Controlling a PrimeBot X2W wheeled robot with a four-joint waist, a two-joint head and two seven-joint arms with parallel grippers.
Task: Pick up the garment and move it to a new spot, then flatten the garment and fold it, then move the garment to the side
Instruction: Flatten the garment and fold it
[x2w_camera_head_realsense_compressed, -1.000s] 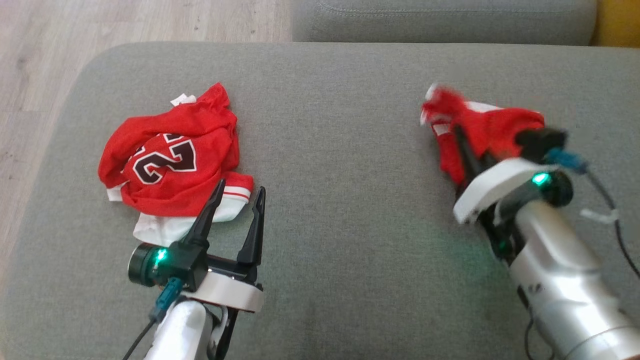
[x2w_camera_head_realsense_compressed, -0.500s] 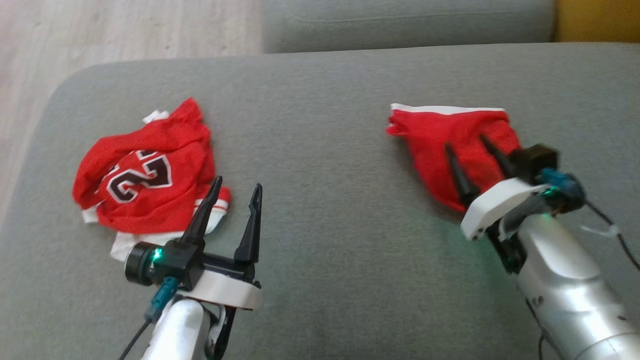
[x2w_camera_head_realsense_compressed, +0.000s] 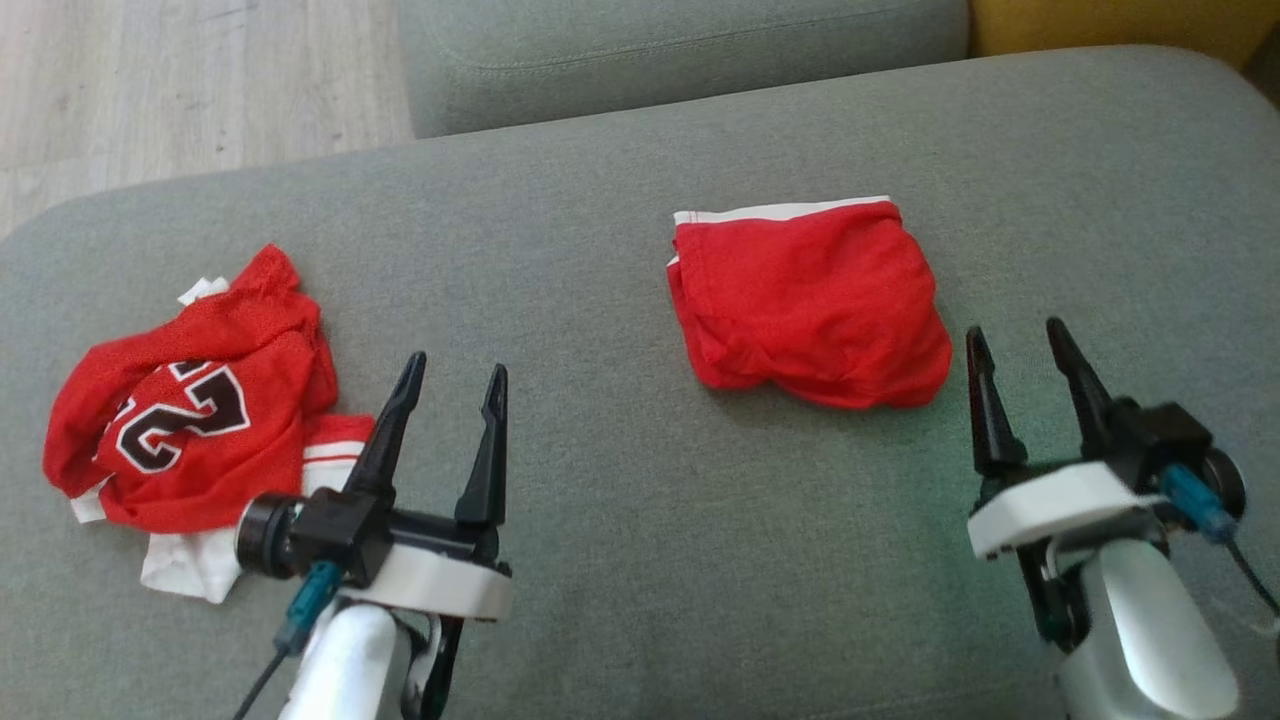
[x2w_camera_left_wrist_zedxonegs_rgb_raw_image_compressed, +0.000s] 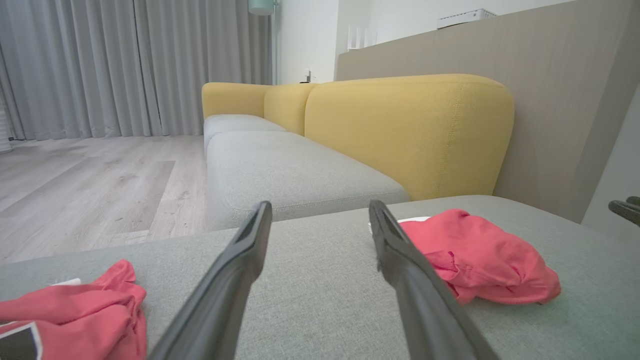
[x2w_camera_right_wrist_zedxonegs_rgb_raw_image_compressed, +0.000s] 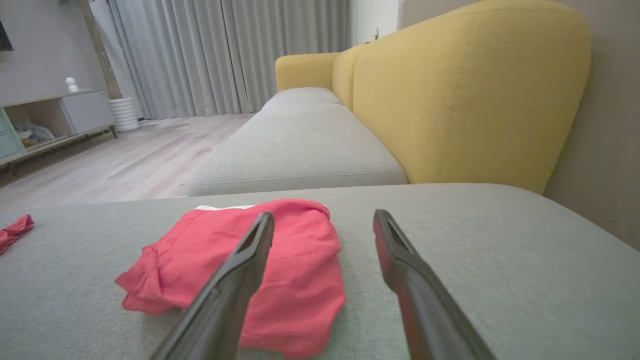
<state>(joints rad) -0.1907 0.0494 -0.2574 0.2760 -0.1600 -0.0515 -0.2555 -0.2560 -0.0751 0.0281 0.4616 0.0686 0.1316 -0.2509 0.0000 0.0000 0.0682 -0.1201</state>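
A red garment (x2w_camera_head_realsense_compressed: 810, 300) with a white band along its far edge lies in a loose bundle on the grey sofa cushion (x2w_camera_head_realsense_compressed: 620, 560). It also appears in the left wrist view (x2w_camera_left_wrist_zedxonegs_rgb_raw_image_compressed: 480, 260) and the right wrist view (x2w_camera_right_wrist_zedxonegs_rgb_raw_image_compressed: 305, 265). My right gripper (x2w_camera_head_realsense_compressed: 1015, 332) stands open just to the near right of it, not touching it, nothing between its fingers (x2w_camera_right_wrist_zedxonegs_rgb_raw_image_compressed: 324, 214). A crumpled red jersey (x2w_camera_head_realsense_compressed: 190, 420) with a dark number lies at the left. My left gripper (x2w_camera_head_realsense_compressed: 456, 364) is open and empty beside the jersey's right edge (x2w_camera_left_wrist_zedxonegs_rgb_raw_image_compressed: 320, 205).
A second grey cushion (x2w_camera_head_realsense_compressed: 650, 50) adjoins the far edge, with a yellow backrest (x2w_camera_left_wrist_zedxonegs_rgb_raw_image_compressed: 410, 125) along the right. Wooden floor (x2w_camera_head_realsense_compressed: 180, 80) lies beyond the cushion's far left edge. The jersey (x2w_camera_left_wrist_zedxonegs_rgb_raw_image_compressed: 75, 310) shows low left in the left wrist view.
My right gripper opened, let go of the red garment on the cushion and drew back toward me. The camera turned, shifting the whole picture left. The left gripper stayed open.
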